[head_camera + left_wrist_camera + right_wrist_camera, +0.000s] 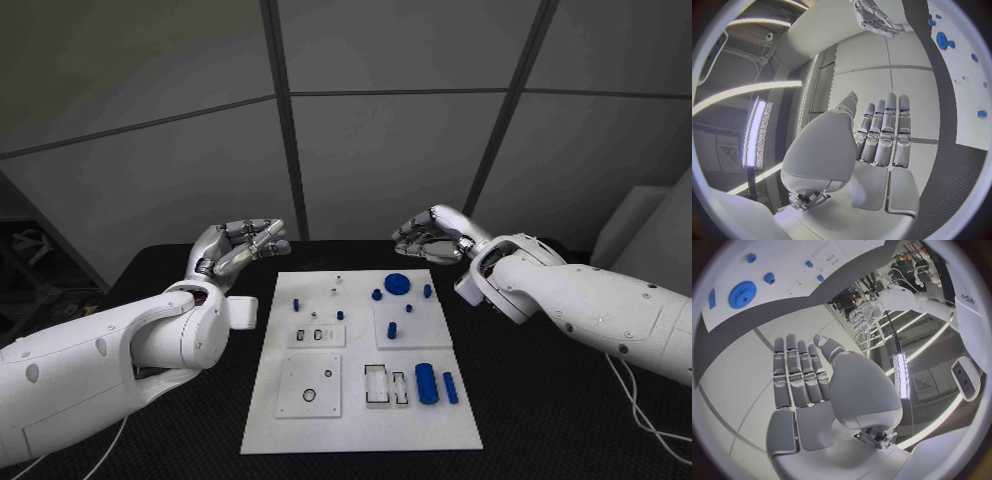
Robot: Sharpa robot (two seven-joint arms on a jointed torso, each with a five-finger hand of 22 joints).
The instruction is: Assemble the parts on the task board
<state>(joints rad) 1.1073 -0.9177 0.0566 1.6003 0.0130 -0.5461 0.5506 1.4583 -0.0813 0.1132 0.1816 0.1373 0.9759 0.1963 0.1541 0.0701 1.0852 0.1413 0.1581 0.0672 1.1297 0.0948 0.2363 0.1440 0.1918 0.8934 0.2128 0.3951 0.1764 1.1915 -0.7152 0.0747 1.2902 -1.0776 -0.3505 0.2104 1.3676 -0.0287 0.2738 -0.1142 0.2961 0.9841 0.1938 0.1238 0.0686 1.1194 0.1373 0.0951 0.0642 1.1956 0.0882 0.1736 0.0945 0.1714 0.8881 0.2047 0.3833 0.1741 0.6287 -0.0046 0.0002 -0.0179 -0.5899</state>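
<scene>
In the middle of the black table [548, 420] lies the white task board [361, 425], carrying small blue parts: a round disc [397, 282] at the far end, a cylinder [427, 383] near right. No writing is legible on it. Left hand [242, 243] and right hand [433, 236] hover beyond its far edge, fingers extended, holding nothing.

Cut off at upper right edge of left wrist view: white board [967, 100]. Too small to identify: tiny pegs [338, 279] at board's top.

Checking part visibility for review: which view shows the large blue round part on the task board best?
The right wrist view: the large blue round part sits unobstructed on the task board. The left wrist view catches it at the rim, bent by the lens.
</scene>
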